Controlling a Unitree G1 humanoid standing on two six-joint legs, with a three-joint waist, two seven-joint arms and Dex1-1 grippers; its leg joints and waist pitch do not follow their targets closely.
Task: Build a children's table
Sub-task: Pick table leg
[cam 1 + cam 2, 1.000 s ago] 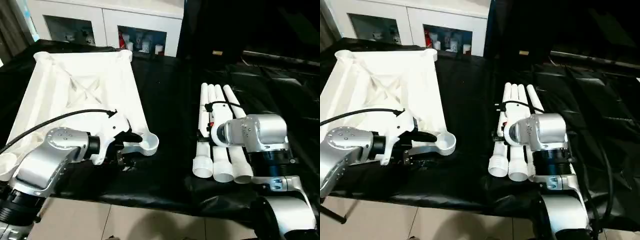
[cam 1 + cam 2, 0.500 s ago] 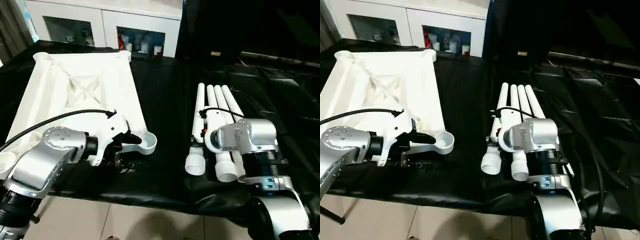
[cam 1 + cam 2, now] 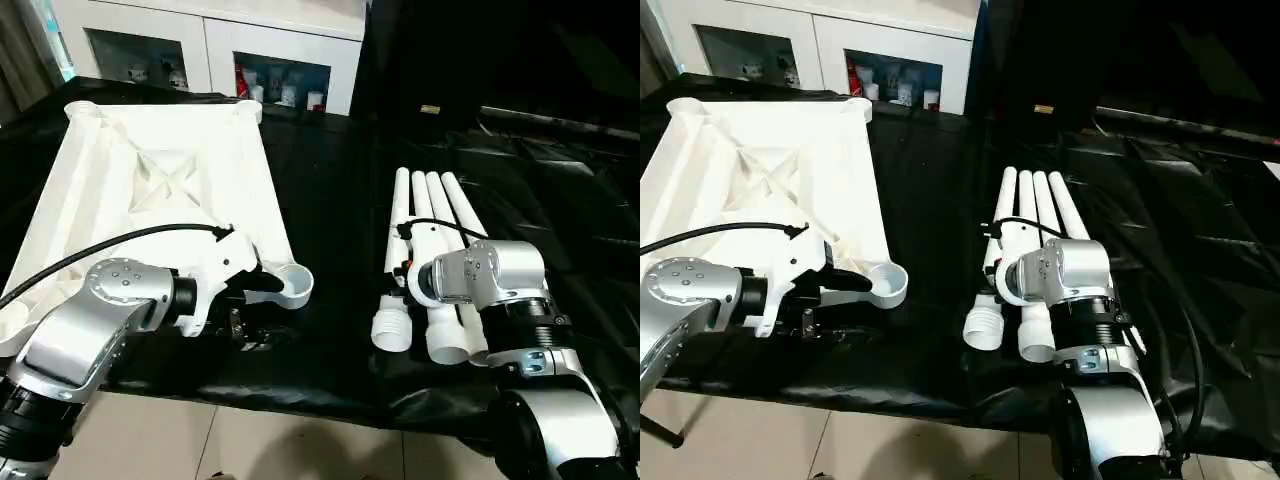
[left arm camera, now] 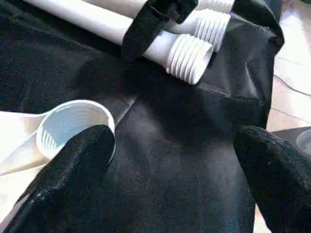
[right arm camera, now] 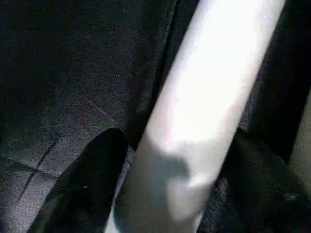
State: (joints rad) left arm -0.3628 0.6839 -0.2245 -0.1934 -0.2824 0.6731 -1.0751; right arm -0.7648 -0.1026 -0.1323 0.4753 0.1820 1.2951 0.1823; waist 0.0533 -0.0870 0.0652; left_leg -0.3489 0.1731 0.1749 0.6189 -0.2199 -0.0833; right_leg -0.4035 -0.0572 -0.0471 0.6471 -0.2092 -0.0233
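1. Table top point(image 3: 170, 190) lies underside up on the black cloth point(image 3: 340, 200), in front of the white cabinet point(image 3: 210, 45).
2. Left gripper point(image 4: 170, 160) is spread wide beside the top's near corner socket point(image 4: 73, 128); one finger point(image 4: 77, 165) hovers over the socket rim, holding nothing.
3. Four legs point(image 3: 430, 260) lie side by side, well right of the top.
4. Right gripper point(image 5: 160, 160) straddles the leftmost leg point(image 5: 204, 111), fingers against both sides.
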